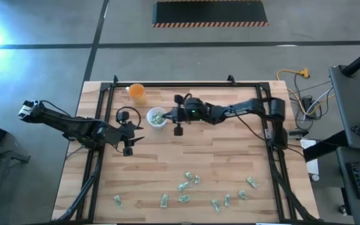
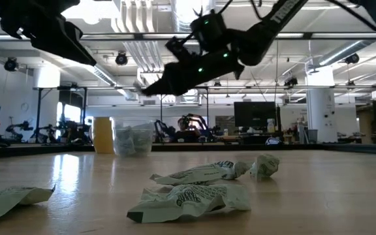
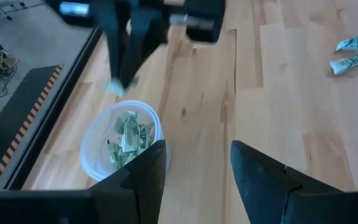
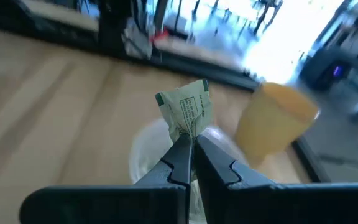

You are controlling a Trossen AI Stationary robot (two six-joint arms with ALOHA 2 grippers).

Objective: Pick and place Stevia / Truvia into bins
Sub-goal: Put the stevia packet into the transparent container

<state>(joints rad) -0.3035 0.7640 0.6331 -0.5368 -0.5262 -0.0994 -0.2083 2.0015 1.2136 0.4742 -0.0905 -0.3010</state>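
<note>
The right wrist view shows the right gripper (image 4: 190, 144) pinching a sachet (image 4: 185, 112) above the clear cup (image 1: 157, 119). The left wrist view shows sachets inside it, beside the left gripper's (image 3: 197, 165) parted, empty fingers.

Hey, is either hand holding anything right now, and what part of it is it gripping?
The right hand pinches one Stevia sachet by its lower edge, above the clear cup. The left hand is open and empty beside that cup.
</note>
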